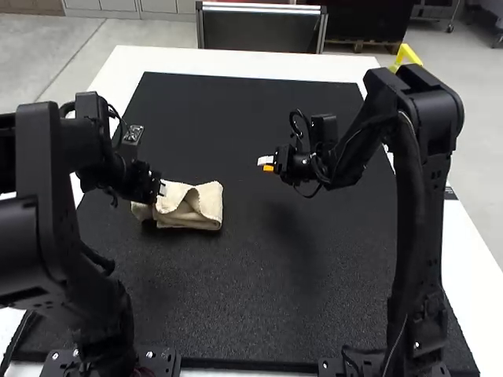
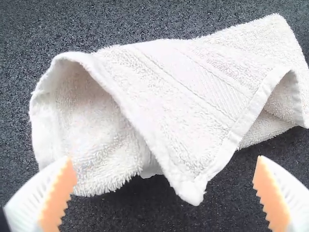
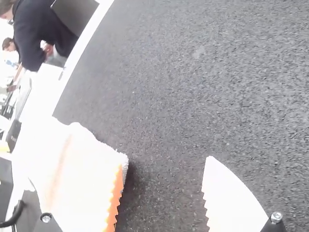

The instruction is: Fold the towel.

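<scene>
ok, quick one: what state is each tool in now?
Left tool: open, holding nothing, at the towel.
Right tool: open, holding nothing.

From above and behind, the high view looks down on the mat [image 1: 259, 283] both wrist views share from nearer.

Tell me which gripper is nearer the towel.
The left gripper: its open fingers are right by the towel, whereas the right gripper, also open, hangs over the mat, well off to one side.
</scene>
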